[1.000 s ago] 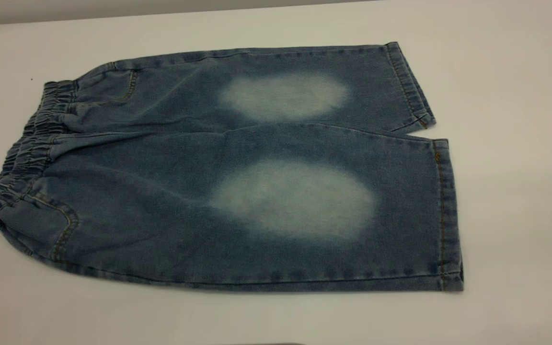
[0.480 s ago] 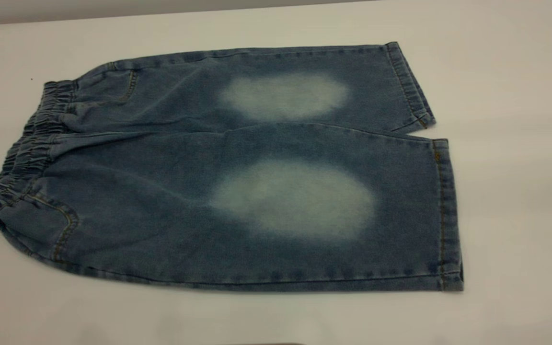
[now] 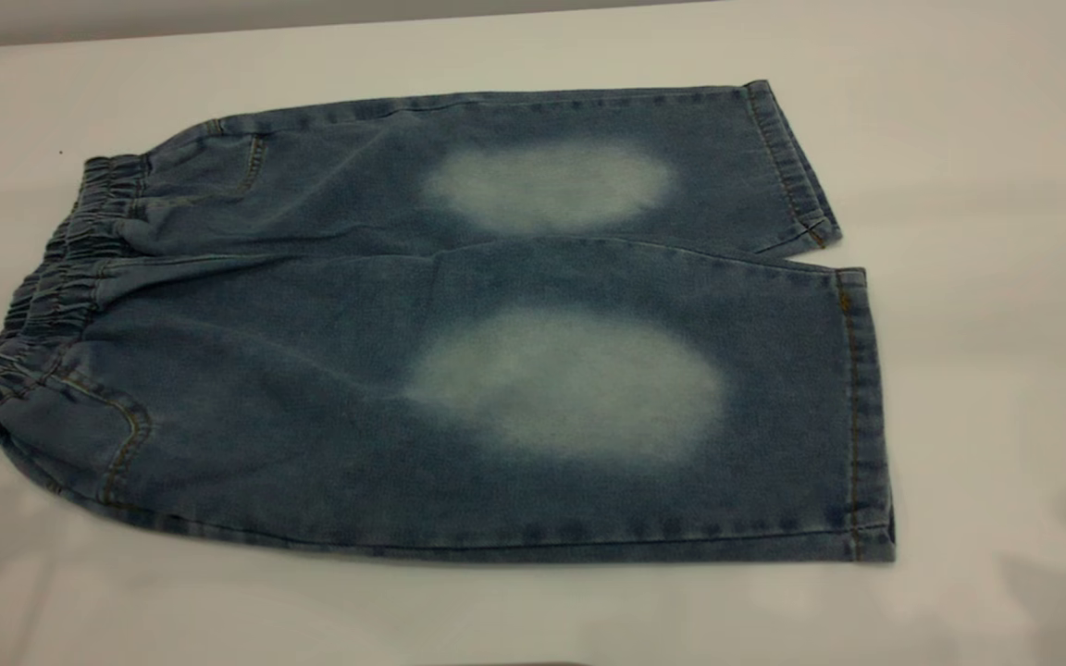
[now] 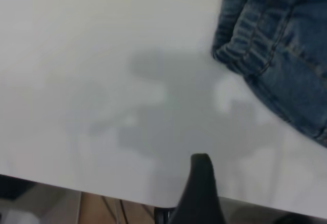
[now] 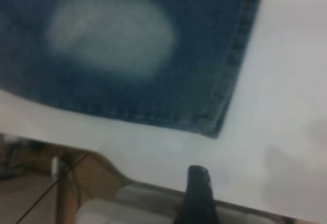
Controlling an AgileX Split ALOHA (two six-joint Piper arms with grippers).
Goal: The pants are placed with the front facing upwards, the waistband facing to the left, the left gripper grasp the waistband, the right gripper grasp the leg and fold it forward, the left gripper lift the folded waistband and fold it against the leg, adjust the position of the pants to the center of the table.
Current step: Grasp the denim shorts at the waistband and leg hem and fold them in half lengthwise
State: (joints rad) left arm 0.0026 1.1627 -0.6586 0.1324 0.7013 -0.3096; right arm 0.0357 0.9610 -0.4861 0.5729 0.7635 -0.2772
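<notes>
Pants (image 3: 459, 351) flat, front up, unfolded, mid table (image 3: 1005, 185); waistband (image 3: 43, 305) at left, leg (image 3: 681, 407) hems at right. No fold begun; all steps remain. My left gripper (image 4: 200, 183) near waistband corner, my right gripper (image 5: 198, 188) near leg hem corner; jaw state: cannot tell. White margin open all sides.
</notes>
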